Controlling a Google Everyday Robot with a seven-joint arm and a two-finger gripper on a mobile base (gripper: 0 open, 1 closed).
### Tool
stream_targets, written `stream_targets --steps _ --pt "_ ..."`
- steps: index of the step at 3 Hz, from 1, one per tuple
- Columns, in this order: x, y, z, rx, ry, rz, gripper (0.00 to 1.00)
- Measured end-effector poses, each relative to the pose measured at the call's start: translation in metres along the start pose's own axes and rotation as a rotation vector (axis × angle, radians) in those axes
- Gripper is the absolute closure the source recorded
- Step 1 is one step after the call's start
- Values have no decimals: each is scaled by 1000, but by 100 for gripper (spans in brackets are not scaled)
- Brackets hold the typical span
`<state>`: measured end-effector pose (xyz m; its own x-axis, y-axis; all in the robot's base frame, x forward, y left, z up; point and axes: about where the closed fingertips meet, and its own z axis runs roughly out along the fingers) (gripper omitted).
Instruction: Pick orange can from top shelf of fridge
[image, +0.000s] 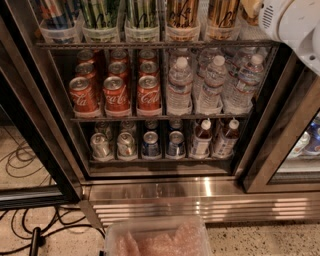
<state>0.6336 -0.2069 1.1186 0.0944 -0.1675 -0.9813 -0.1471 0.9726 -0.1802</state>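
Orange cans (182, 12) (222, 12), orange-gold with black scribbles, stand in clear tubs on the top shelf (150, 45) of the fridge (200, 192). Only their lower halves show. One more orange-gold can (248, 10) shows partly at the shelf's right end. My white arm comes in from the top right, and my gripper (262, 12) sits at the frame's top edge just right of that can, in front of the shelf's right end. Its tip is cut off by the frame.
Green-striped cans (102, 12) and a blue can (55, 12) fill the left tubs. Red cola cans (115, 92) and water bottles (215, 85) fill the middle rack, and small cans (125, 145) the lowest. A clear bin (160, 240) stands on the floor. Cables (30, 225) lie at left.
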Motion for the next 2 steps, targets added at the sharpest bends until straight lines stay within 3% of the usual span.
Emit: stream_targets --steps 1,2 --pt "-17 9 -14 -18 -15 -15 100" --pt "-14 9 -44 -28 25 -46 100"
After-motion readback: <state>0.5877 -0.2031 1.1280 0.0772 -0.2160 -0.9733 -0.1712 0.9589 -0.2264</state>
